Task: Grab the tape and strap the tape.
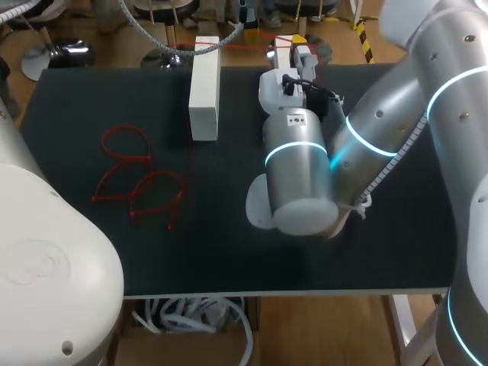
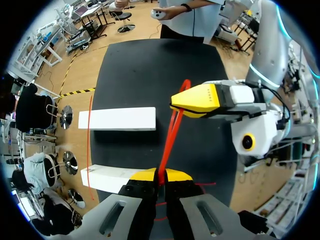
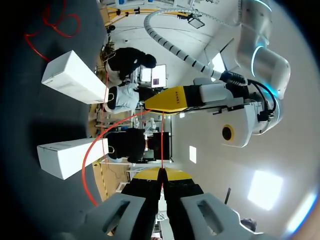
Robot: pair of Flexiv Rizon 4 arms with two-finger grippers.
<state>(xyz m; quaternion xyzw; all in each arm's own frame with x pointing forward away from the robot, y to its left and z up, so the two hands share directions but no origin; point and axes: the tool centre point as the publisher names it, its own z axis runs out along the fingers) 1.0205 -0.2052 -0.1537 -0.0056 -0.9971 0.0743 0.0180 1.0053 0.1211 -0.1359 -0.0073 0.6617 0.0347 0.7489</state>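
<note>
The left gripper (image 2: 159, 176) has its jaws pinched together on the red tape (image 2: 171, 131), and the right gripper (image 3: 161, 175) is clamped on the same tape. The tape's long axis runs straight ahead from each pair of tips to the other, near the box (image 1: 204, 88). Neither arm is nearer, so the next pull likely follows that line.
</note>
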